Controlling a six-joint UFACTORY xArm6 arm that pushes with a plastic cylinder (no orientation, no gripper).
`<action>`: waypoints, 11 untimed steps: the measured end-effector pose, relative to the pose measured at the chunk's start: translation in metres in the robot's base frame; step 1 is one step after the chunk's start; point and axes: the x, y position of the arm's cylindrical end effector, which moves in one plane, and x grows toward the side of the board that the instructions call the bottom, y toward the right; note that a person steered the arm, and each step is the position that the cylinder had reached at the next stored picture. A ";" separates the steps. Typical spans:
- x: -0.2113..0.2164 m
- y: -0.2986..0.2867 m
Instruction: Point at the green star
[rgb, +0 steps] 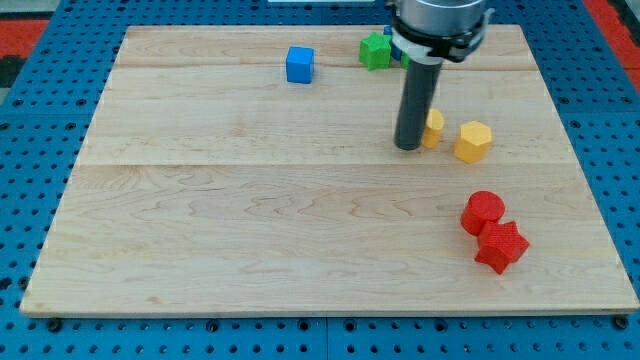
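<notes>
The green star (375, 50) lies near the view's top edge of the wooden board (250, 200), just left of the arm's body. My tip (408, 146) rests on the board well below the star and a little to its right. The tip stands right next to a small yellow block (433, 129), partly hidden behind the rod. The star is apart from the tip.
A blue cube (299, 64) lies left of the star. A yellow hexagonal block (473, 141) sits right of the tip. A red cylinder (484, 211) and a red star (501, 246) lie at the lower right. A blue block is mostly hidden behind the arm.
</notes>
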 end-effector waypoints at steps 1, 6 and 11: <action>-0.001 -0.001; -0.056 -0.001; -0.149 -0.004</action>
